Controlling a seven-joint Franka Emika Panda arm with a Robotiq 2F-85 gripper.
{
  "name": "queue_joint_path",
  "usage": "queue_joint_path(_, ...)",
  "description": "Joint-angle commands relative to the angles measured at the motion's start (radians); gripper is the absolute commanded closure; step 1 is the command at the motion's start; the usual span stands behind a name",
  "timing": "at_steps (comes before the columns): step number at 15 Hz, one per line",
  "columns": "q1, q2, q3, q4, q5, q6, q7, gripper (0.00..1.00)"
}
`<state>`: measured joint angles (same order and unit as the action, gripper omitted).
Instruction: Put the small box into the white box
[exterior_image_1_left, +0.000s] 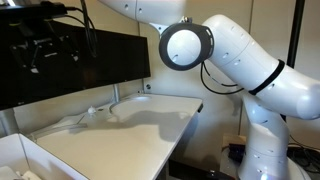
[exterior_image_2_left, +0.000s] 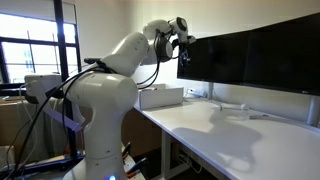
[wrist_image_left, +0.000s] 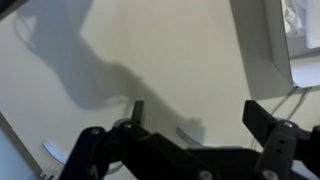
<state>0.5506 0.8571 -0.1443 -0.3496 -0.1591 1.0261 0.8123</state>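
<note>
My gripper (wrist_image_left: 197, 115) is open and empty, with only bare white tabletop (wrist_image_left: 150, 50) between its two black fingers. In both exterior views it hangs high above the table in front of the black monitors (exterior_image_2_left: 186, 52) (exterior_image_1_left: 45, 45). The white box (exterior_image_2_left: 160, 97) stands on the table end beside the robot's base. In the wrist view one of its pale walls (wrist_image_left: 265, 50) shows at the upper right, off to the side of the jaws. The small red and black box is not in view in any frame.
Black monitors (exterior_image_2_left: 255, 55) (exterior_image_1_left: 95, 60) line the back of the table. A small white object with a cable (exterior_image_1_left: 93, 113) lies on the tabletop. A white-walled thing (exterior_image_1_left: 18, 155) shows at the near corner. The table edge (exterior_image_1_left: 185, 130) drops off towards the robot.
</note>
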Motion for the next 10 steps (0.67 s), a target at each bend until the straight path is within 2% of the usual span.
queue_joint_path(1, -0.039, -0.031, 0.042, 0.0, 0.037, -0.1, 0.144, 0.0)
queue_joint_path(4, -0.07, -0.041, 0.083, 0.0, 0.079, -0.111, 0.214, 0.0)
queue_joint_path(6, -0.097, -0.049, 0.125, 0.001, 0.135, -0.06, 0.24, 0.0)
queue_joint_path(7, -0.068, -0.032, 0.093, -0.004, 0.072, -0.076, 0.193, 0.0)
queue_joint_path(10, -0.087, -0.042, 0.116, -0.007, 0.102, -0.067, 0.208, 0.0)
